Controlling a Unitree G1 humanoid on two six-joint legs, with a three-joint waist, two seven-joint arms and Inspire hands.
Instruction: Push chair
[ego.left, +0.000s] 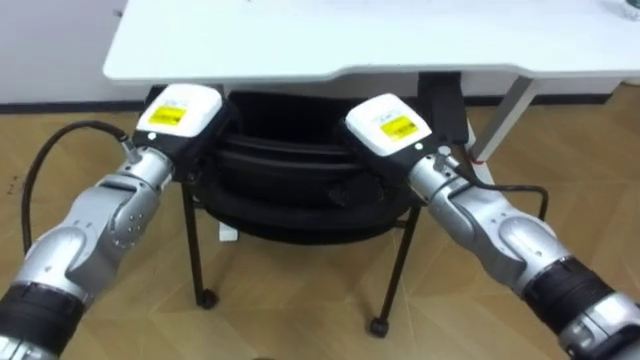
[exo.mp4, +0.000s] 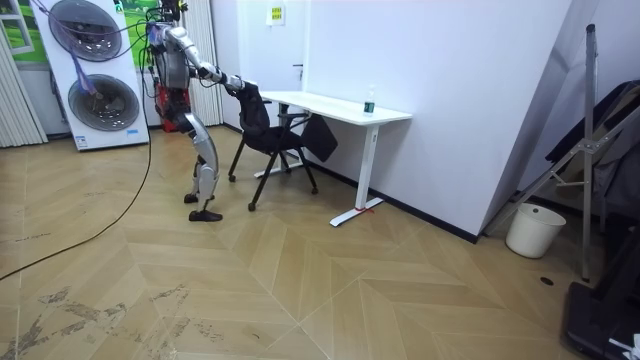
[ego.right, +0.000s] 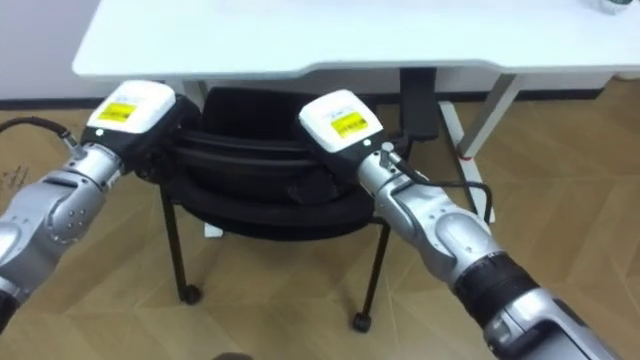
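The black chair (ego.left: 300, 195) sits half under the white desk (ego.left: 300, 40); the desk's slanted leg (ego.left: 510, 105) flanks it rightward, with open wooden floor (ego.left: 290, 300) elsewhere.

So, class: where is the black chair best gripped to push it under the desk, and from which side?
The chair backrest's top edge, from behind, opposite the desk: that wide curved edge faces the robot, and the left hand and right hand sit near its ends, likely keeping pushes straight.
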